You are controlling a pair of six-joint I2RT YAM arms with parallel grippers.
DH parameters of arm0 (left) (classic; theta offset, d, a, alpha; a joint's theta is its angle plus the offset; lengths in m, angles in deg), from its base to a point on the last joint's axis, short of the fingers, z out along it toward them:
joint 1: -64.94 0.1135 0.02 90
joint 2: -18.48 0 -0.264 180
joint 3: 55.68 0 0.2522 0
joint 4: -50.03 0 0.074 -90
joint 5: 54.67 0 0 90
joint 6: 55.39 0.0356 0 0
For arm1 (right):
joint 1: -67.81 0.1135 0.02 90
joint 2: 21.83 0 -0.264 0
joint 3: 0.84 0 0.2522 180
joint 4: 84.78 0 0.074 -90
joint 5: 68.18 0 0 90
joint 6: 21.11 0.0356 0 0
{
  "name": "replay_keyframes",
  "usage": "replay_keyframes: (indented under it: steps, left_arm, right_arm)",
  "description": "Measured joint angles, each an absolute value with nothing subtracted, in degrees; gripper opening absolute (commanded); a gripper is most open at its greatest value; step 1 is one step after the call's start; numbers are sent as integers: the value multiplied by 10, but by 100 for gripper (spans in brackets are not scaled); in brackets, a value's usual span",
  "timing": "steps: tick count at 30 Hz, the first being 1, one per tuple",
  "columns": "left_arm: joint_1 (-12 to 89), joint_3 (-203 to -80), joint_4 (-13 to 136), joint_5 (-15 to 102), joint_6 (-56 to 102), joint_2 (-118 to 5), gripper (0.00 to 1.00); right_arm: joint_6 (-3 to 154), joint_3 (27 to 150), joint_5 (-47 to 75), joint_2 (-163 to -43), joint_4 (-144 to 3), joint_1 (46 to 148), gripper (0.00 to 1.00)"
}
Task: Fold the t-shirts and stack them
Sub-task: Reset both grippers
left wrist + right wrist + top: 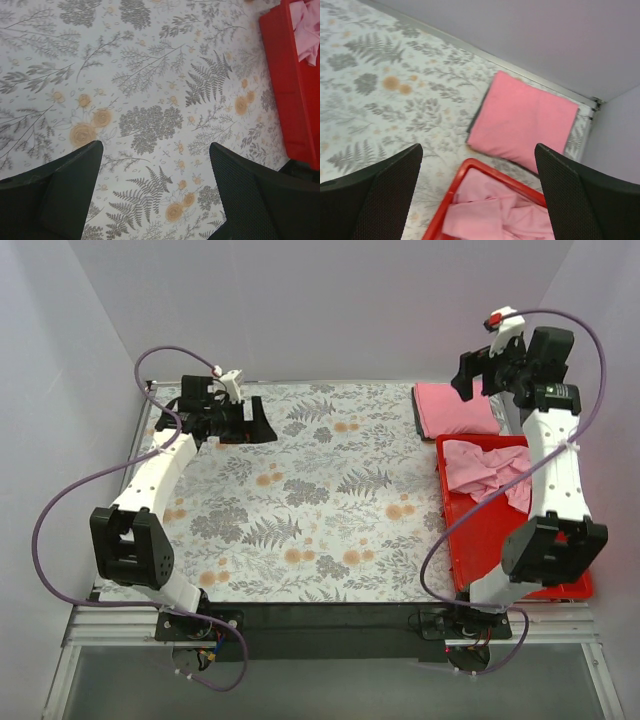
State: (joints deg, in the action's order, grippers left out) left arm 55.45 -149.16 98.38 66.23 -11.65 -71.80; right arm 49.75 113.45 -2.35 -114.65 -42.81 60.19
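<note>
Light-pink thin-fabric folded t-shirt point(522, 120) lying just behind red plastic bin point(470, 540); crumpled pink t-shirt heap point(485, 468) sitting inside bin. Right gripper point(477, 160) hovering above bin's far end, jaws wide, holding nothing; left gripper point(155, 150) likewise, well left of bin. Next grab probably needing single-layer pinch.

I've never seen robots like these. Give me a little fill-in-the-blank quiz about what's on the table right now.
1. The crumpled shirts lie in a ___ bin.
2. On the table, the folded shirt lies in the far ___ corner.
3. The left pincer and the right pincer are both ___ and hold nothing.
Missing words: red; right; open.
</note>
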Motion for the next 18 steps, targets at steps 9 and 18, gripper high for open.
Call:
replay_keyframes:
  steps: [9,18]
  left_arm:
    - [590,-1390,1022,620,-104,-637,88]
    - [588,-1285,1044,597,-93,-518,88]
  right_arm:
    - [502,816,-66,-939,-352,713,98]
    - [468,641,-47,-798,-315,754,99]
